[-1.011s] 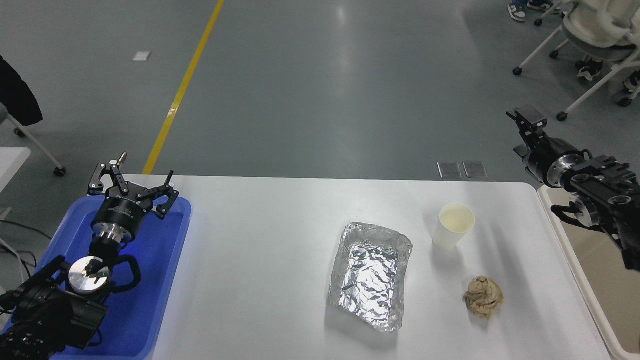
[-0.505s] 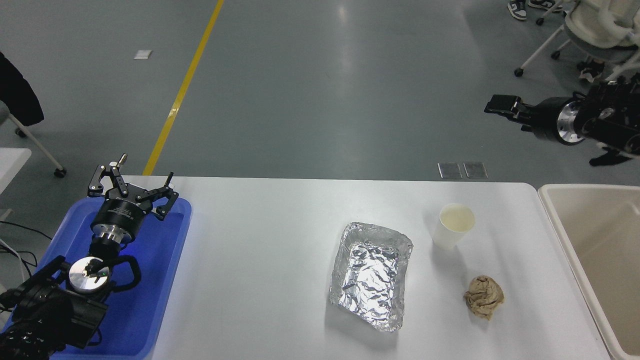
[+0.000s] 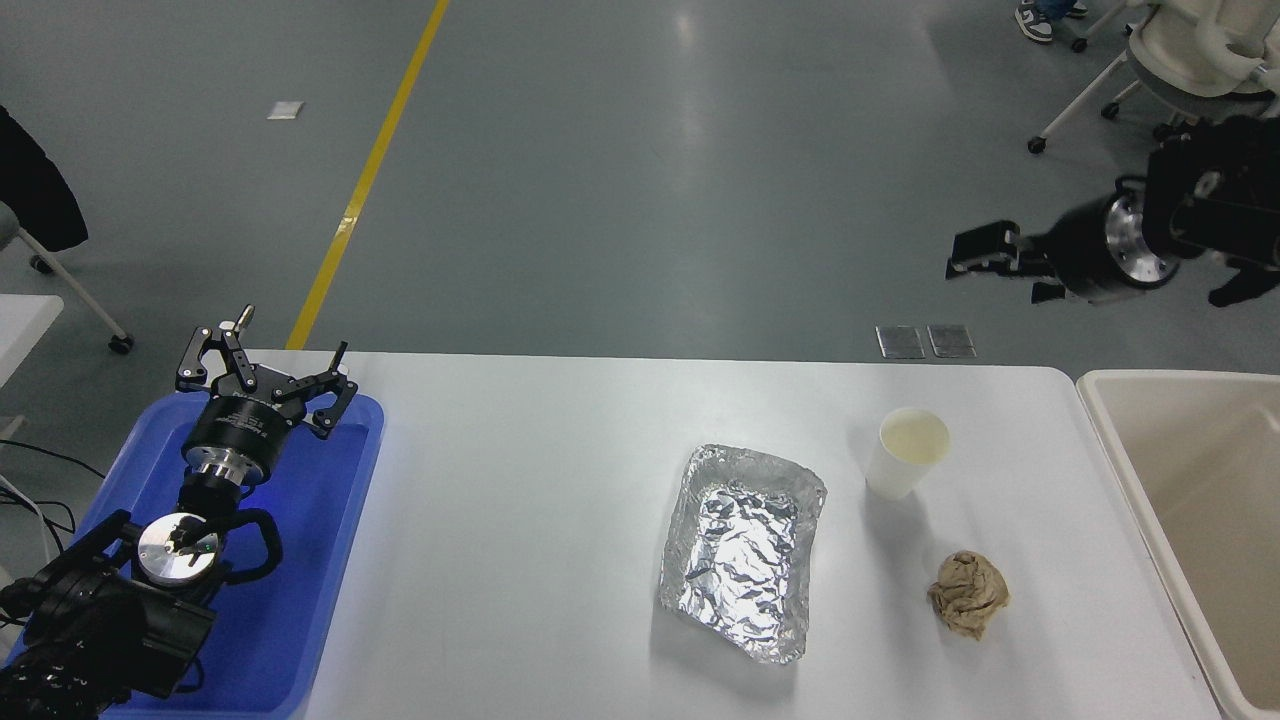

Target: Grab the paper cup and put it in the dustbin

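Parking over the blue tray (image 3: 330, 560), the left gripper (image 3: 265, 365) was spread wide; the paper cup (image 3: 908, 452) stood upright on the desk (image 3: 520, 520), below-left of the nearer right gripper (image 3: 985, 262), whose opening couldn't be told, with the dustbin (image 3: 1105, 400) rightmost.

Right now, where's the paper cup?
Head view: the paper cup stands upright on the table's right half, just right of the foil tray and beyond the crumpled brown paper ball, left of the dustbin.
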